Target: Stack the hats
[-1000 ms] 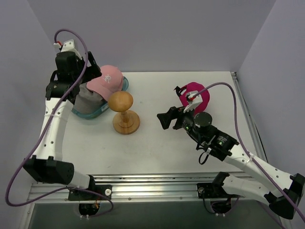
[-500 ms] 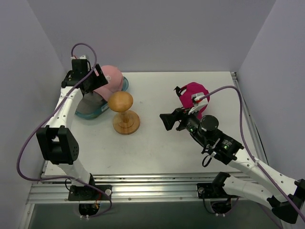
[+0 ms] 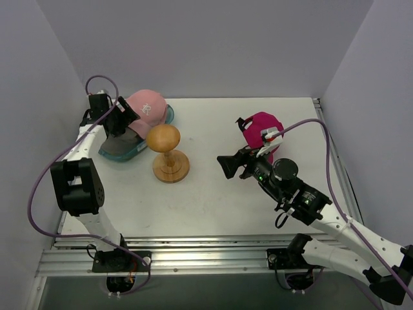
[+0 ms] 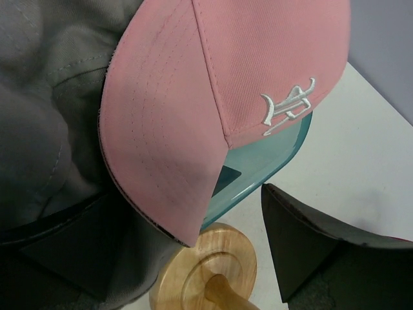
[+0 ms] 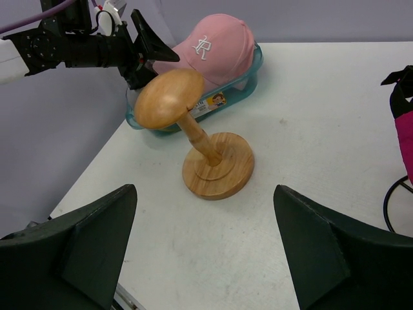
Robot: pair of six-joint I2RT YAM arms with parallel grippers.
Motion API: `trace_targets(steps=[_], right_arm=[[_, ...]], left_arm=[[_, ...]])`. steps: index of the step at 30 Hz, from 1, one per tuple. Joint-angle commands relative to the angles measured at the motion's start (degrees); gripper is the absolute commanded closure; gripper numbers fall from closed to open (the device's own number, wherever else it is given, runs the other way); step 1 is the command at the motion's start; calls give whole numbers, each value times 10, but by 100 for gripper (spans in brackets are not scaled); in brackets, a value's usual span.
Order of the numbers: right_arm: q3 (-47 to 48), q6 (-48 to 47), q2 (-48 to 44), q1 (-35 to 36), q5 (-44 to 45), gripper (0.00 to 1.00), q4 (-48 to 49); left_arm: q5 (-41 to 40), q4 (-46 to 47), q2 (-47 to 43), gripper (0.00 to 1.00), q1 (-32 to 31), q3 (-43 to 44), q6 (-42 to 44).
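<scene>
The light pink cap (image 3: 148, 106) with a white logo lies on the grey cap (image 3: 118, 143) in the teal tub at the back left. My left gripper (image 3: 124, 116) is open at the pink cap's left side. In the left wrist view the pink brim (image 4: 171, 148) hangs between the spread fingers (image 4: 303, 239), above the grey cap (image 4: 51, 97). The magenta cap (image 3: 263, 129) lies on the table at the back right. My right gripper (image 3: 231, 165) is open and empty, in front of the magenta cap and aimed at the stand. The yellow-orange bucket hat is out of view.
A round-topped wooden hat stand (image 3: 164, 137) stands on its round base (image 5: 218, 171) just right of the teal tub (image 3: 139, 150). The tub's rim (image 4: 274, 150) shows under the pink cap. Walls close the back and both sides. A black cable loop (image 5: 393, 200) lies by the magenta cap.
My left arm has swung down and its gripper has come in against the pink cap's brim. My right gripper has barely moved and stays open.
</scene>
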Motion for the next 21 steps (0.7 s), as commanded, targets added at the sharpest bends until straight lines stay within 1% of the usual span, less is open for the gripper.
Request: trace_targets(steps=[1,3,4,9,10,11,14,15,19,21], right_arm=[[2,-10,-5,3,15,17,18],[2,-11,-3,3,16,17,18],[2,-11,-4,3,17,18,17],[2,-13,-3,3,19,18,17],[2,-13,-2,3,18,18,18],[2,-14,-2,3,18,18,18],[5,-15,9,3,18,18,17],[6,-15,11,3,15,18,15],[7,-20,18,3,20,18,14],[7,-22,18,3,22,18,14]], left_arm=[[31,56,23,9,0,16,-15],[39,79,31,10,0,18,-20],[42,84,33,12,0,20,-23],[53,114,45,23,0,24,-34],[55,118,45,27,0,20,-36],[57,129,42,36,0,17,-38],[64,138,33,46,0,11,-45],[69,138,30,53,-1,12,-47],[73,139,3,66,-1,13,-52],[73,141,-11,71,-2,13,-56]])
